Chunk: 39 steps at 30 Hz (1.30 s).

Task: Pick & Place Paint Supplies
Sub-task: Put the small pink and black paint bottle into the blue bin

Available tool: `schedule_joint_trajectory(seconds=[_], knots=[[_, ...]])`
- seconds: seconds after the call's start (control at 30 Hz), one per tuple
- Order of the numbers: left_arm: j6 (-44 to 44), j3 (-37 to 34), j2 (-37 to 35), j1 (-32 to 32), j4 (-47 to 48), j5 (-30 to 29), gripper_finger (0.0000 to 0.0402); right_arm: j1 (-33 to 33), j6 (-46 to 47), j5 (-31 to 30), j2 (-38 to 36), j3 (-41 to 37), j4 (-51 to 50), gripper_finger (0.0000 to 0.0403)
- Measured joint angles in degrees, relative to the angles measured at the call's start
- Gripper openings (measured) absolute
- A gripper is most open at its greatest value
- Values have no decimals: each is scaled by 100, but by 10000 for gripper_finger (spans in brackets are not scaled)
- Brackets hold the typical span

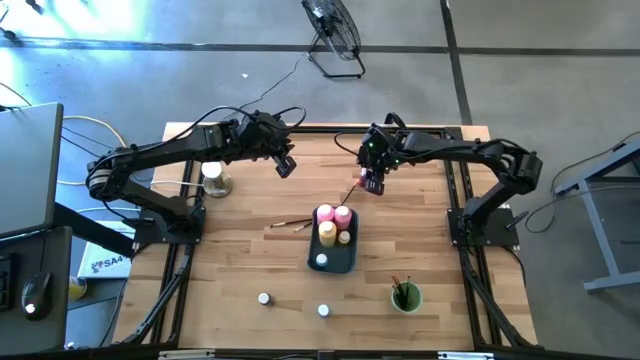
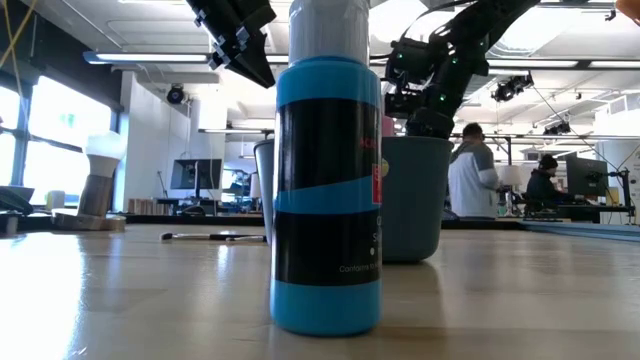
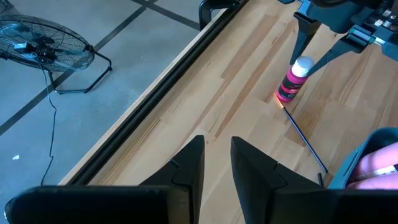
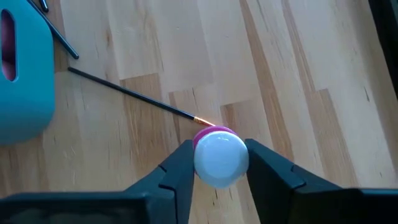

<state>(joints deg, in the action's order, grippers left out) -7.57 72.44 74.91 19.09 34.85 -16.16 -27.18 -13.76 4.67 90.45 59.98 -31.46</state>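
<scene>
A small pink squeeze bottle (image 3: 290, 85) with a white cap stands upright on the wooden table, just beyond the blue-grey tray (image 1: 350, 262). My right gripper (image 4: 221, 152) is down over it, shut on its cap. A thin dark paintbrush (image 4: 130, 93) lies flat on the wood, running from the bottle's foot toward the tray. My left gripper (image 3: 217, 155) hangs above the far left part of the table (image 1: 285, 167), open by a narrow gap with nothing between its fingers. In the tray stand two other pink bottles (image 1: 343, 216) and a yellow one (image 1: 327, 232). My right gripper pinches the pink bottle's round white cap (image 4: 221, 163) between its two fingers (image 4: 180, 171), one on each side. The fingers come steeply from above, slanting from the far side. The bottle stays upright with its base on the table.
A round green cup (image 1: 406, 296) holding brushes stands at the near right. Two small pale-capped jars (image 1: 264, 298) (image 1: 323, 311) stand near the front edge. More brushes (image 1: 290, 223) lie left of the tray. A white-topped object (image 1: 213, 178) stands at the far left.
</scene>
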Motion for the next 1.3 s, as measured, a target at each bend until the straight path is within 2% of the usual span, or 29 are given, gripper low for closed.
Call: schedule_joint_trajectory(seconds=[0.23, 0.43, 0.63, 0.77, 1.0, 1.13, 1.3], knots=[[-2, 0, 0, 0, 0, 0, 77, 0, 0, -20, 0, 1, -5, 131], [-2, 0, 0, 0, 0, 0, 77, 2, 28, -93, -92, 1, -125, 115], [-2, 0, 0, 0, 0, 0, 77, 7, 39, -567, -592, 7, -357, 125], [0, 0, 0, 0, -13, 0, 77, 7, 76, -628, -1073, 175, -605, 117], [0, 0, 0, 0, -56, 0, 77, 130, 663, -693, -1796, 862, -1344, 123], [0, 0, 0, 0, -54, 0, 77, 375, 1047, -939, -2090, 1277, -1815, 117], [0, 0, 0, 0, -50, 0, 77, 848, 1853, -971, -2277, 1668, -2203, 116]])
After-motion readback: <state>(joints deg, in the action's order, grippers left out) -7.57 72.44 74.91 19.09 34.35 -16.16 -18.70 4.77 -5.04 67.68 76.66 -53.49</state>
